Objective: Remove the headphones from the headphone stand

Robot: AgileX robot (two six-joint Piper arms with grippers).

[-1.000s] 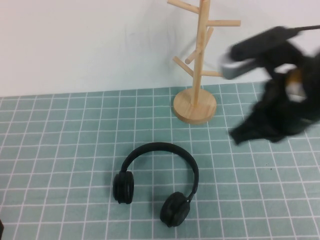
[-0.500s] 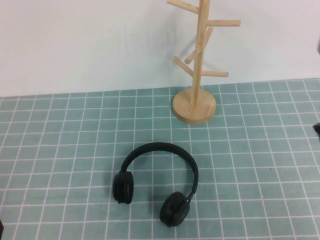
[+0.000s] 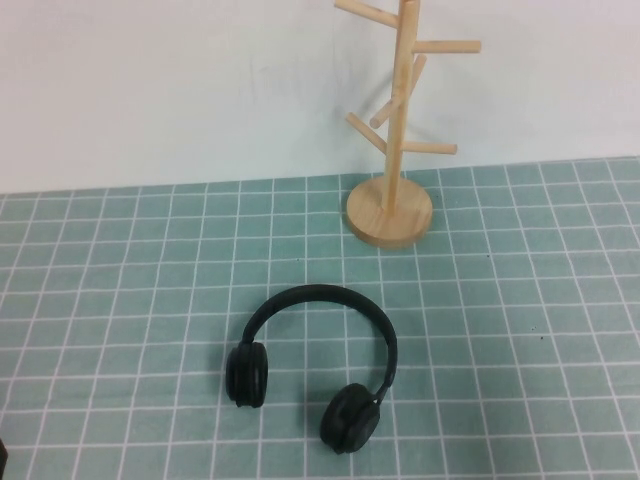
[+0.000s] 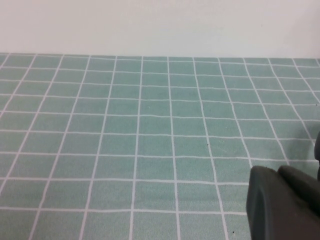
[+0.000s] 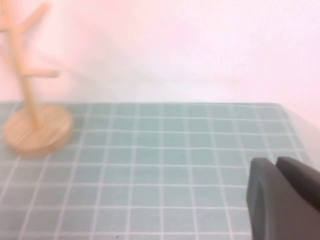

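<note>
The black headphones (image 3: 318,360) lie flat on the green grid mat, ear cups toward the front, clear of the stand. The light wooden headphone stand (image 3: 394,150) stands upright at the back with bare pegs; it also shows in the right wrist view (image 5: 33,120). Neither gripper shows in the high view. My left gripper (image 4: 277,172) is shut and empty, low over bare mat. My right gripper (image 5: 275,162) is shut and empty, off to the right of the stand.
The green mat with white grid lines (image 3: 520,300) covers the table up to a white wall (image 3: 150,80) behind. A dark bit of the left arm (image 3: 2,458) shows at the front left corner.
The right arm, blurred beside the stand a second ago, has pulled away to the right and out of the high view. The headphones and stand have not moved.
</note>
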